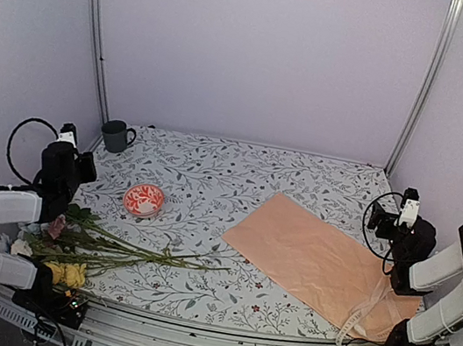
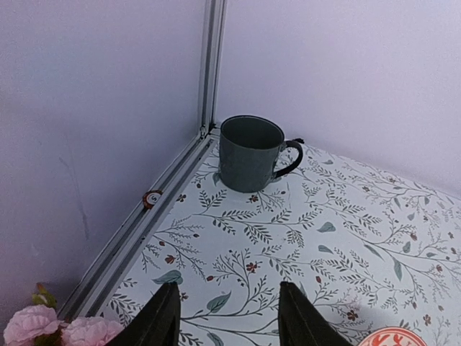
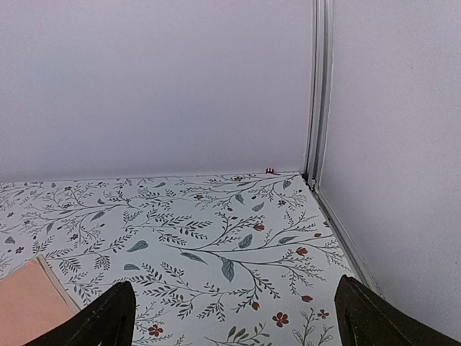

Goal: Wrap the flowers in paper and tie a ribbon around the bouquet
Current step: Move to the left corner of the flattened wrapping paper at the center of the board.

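Note:
The flowers (image 1: pixel 111 252) lie flat at the front left, stems pointing right, with yellow and pink blooms by the left arm's base. Their pink blooms (image 2: pixel 57 329) show at the bottom left of the left wrist view. The peach-orange paper (image 1: pixel 314 262) is spread flat at the right; one corner of the paper (image 3: pixel 25 303) shows in the right wrist view. The cream ribbon (image 1: pixel 362 315) lies over the paper's near right end. My left gripper (image 2: pixel 229 317) hovers above the cloth behind the flowers, open and empty. My right gripper (image 3: pixel 234 317) is wide open over bare cloth beyond the paper.
A dark mug (image 1: pixel 116 135) stands in the back left corner, and this mug (image 2: pixel 248 153) is straight ahead of the left fingers. A red-and-white dish (image 1: pixel 143 200) sits between mug and flowers. Walls and metal frame posts close in the left, back and right sides.

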### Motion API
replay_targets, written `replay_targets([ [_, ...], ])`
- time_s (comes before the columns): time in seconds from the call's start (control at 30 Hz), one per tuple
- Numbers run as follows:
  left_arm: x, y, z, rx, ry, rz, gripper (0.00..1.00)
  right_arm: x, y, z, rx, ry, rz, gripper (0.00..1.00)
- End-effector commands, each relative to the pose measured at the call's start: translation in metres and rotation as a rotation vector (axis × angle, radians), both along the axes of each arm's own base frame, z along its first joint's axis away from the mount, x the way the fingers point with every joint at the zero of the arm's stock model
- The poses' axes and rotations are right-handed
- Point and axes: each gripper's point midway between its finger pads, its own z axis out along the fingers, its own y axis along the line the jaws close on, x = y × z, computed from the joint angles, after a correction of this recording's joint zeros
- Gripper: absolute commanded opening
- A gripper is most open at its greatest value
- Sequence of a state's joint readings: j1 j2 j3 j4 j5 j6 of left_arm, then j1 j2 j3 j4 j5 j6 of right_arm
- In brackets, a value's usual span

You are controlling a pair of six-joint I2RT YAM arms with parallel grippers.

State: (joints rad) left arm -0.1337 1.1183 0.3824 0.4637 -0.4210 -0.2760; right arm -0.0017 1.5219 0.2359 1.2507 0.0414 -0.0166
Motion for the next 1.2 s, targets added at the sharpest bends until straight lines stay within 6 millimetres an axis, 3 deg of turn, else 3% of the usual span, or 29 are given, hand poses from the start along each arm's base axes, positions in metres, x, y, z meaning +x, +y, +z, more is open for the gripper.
replay_targets([
  [0.0,-0.001,0.004,0.015,0.014,-0.029,0.049,0.46,0.002,0.001,0.007,-0.003,-0.027,0.01,0.99],
  [0.1,0.003,-0.003,0.03,-0.016,0.003,0.052,0.46,0.002,0.0,0.007,-0.003,-0.029,0.009,0.99],
  [0.17,0.01,-0.024,0.042,-0.039,0.027,-0.035,0.47,0.004,0.001,0.007,-0.001,-0.024,0.02,0.99],
  [0.3,0.018,-0.093,0.064,0.023,0.067,-0.335,0.57,0.008,0.0,0.012,0.007,0.001,0.024,0.99],
  [0.43,0.021,-0.149,0.076,0.125,0.117,-0.555,0.6,0.037,0.01,0.039,0.065,0.178,0.081,0.99],
  [0.5,0.021,-0.176,0.082,0.171,0.119,-0.631,0.6,0.048,0.041,0.051,0.125,0.301,0.258,0.99],
  [0.6,0.01,-0.228,0.09,0.267,0.091,-0.793,0.6,0.04,0.108,0.049,0.22,0.497,0.568,0.99],
  [0.67,-0.009,-0.274,0.086,0.357,0.076,-0.957,0.59,0.033,0.137,0.034,0.207,0.642,0.602,0.99],
  [0.77,-0.041,-0.324,0.068,0.476,0.103,-1.158,0.62,0.001,0.205,0.005,0.049,0.846,0.695,0.99],
  [0.83,-0.049,-0.338,0.062,0.453,0.133,-1.205,0.64,-0.025,0.238,-0.013,-0.075,0.933,0.732,1.0],
  [0.97,-0.035,-0.339,0.063,0.303,0.174,-1.145,0.65,-0.07,0.291,-0.031,-0.189,1.046,0.768,0.97],
  [1.07,-0.017,-0.325,0.055,0.201,0.228,-1.06,0.65,-0.098,0.304,-0.056,-0.247,1.184,0.713,0.94],
  [1.17,-0.006,-0.306,0.048,0.113,0.252,-0.985,0.65,-0.125,0.294,-0.083,-0.275,1.364,0.631,0.95],
])
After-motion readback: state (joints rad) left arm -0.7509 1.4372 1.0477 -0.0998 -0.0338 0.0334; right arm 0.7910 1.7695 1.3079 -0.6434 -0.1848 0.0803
